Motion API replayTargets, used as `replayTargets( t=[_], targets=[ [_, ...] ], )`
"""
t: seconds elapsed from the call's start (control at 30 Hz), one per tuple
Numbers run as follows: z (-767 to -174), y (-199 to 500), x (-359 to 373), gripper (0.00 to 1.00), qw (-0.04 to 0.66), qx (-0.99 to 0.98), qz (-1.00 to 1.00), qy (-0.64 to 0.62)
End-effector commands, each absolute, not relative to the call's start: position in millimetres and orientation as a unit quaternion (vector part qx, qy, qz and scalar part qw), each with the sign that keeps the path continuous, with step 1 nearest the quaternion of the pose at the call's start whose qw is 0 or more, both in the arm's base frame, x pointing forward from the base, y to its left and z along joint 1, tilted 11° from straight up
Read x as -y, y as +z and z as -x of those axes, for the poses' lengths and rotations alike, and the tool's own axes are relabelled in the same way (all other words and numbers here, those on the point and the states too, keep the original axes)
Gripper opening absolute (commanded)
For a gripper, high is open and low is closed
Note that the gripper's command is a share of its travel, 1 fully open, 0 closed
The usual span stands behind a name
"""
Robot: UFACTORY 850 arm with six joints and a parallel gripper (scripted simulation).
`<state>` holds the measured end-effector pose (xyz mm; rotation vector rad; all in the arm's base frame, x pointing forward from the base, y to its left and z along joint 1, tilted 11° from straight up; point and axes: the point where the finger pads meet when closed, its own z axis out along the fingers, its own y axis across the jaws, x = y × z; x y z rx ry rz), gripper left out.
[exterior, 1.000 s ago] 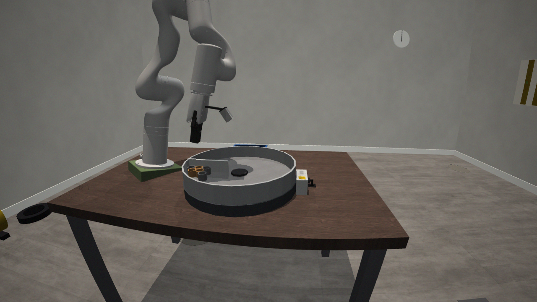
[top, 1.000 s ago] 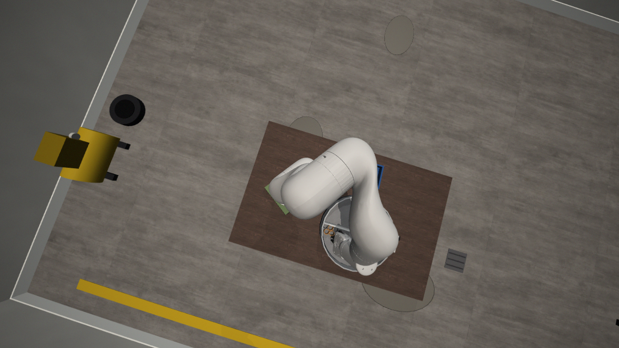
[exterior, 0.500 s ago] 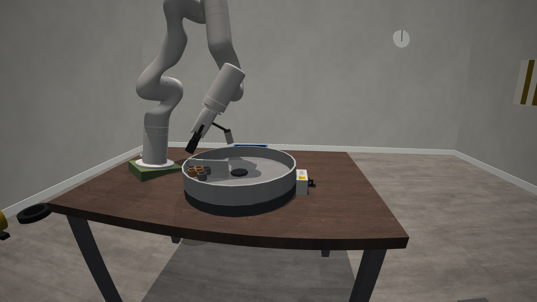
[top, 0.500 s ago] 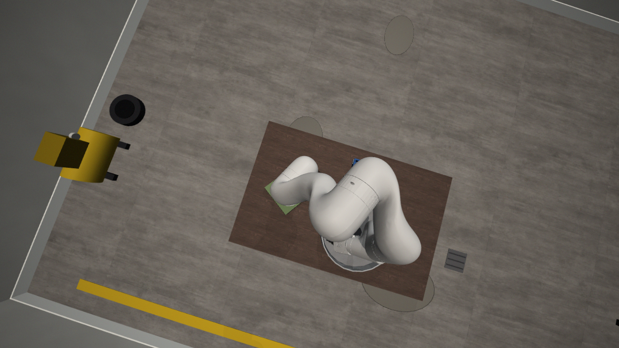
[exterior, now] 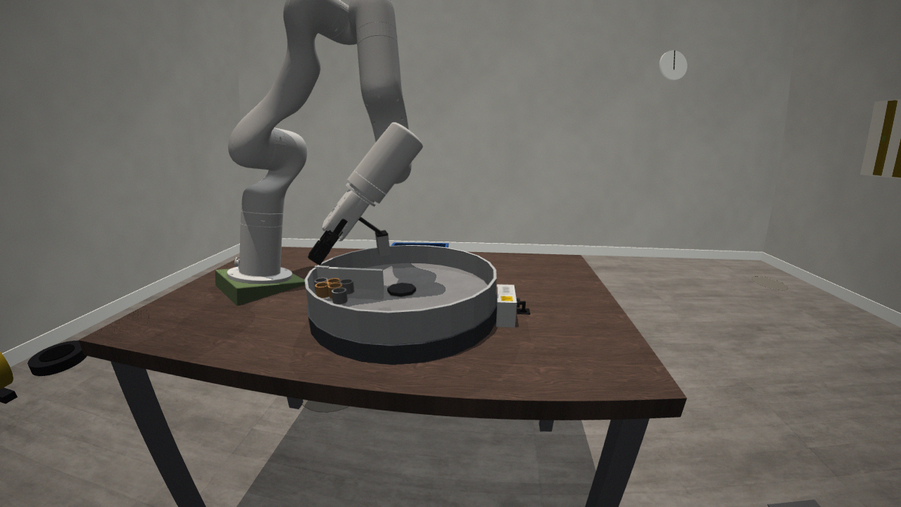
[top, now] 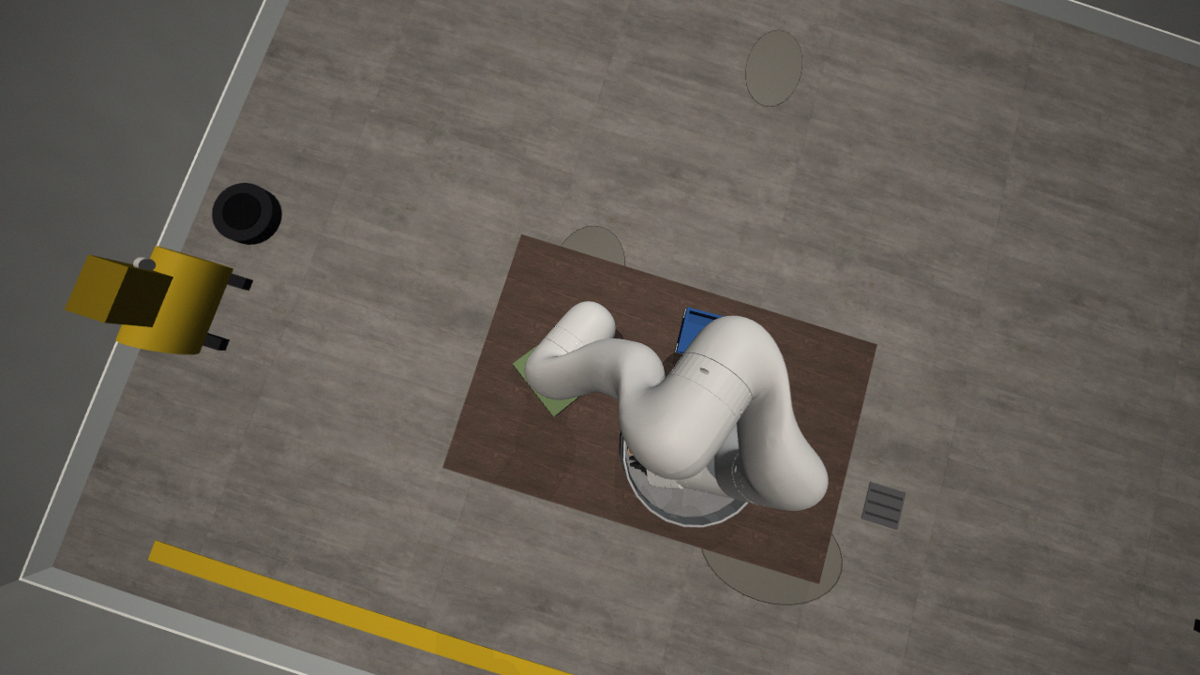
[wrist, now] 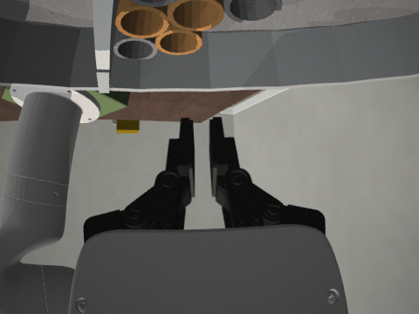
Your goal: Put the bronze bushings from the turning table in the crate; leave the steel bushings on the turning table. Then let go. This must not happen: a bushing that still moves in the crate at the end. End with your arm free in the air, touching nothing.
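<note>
In the exterior view, the pincer (top: 635, 463) (exterior: 316, 259) (wrist: 201, 134), slightly open and empty, hangs near the ten o'clock rim of the turning table (top: 676, 521) (exterior: 402, 325) (wrist: 305, 54). Bronze bushings (exterior: 322, 290) (wrist: 179, 44) stand inside at nine, among steel bushings (exterior: 339, 296) (wrist: 135, 49); the blue crate (top: 696, 330) (exterior: 420, 244) lies beyond twelve.

The arm (top: 703, 411) (exterior: 379, 63) (wrist: 40, 153) has swung its elbow farther from its base over the last second, and its wrist has sunk and leaned over from nearly upright to a steep slant. The gripper (top: 634, 461) (exterior: 316, 259) (wrist: 201, 134) has dropped closer to the rim of the turning table (top: 689, 515) (exterior: 402, 326) (wrist: 271, 65), its tips now aimed more toward the base. From above, the crate's left part (top: 695, 332) has come into sight, while the arm has come to cover its right side.
</note>
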<state>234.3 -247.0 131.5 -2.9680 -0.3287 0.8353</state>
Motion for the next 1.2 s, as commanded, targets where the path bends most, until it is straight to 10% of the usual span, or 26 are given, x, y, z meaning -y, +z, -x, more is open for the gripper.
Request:
replayTargets(
  t=[0.0,1.17],
  targets=[
    [-235,132,247,0.11,0.020,0.106,0.957,0.270],
    [-237,108,243,0.11,0.023,0.106,0.957,0.270]
  ],
)
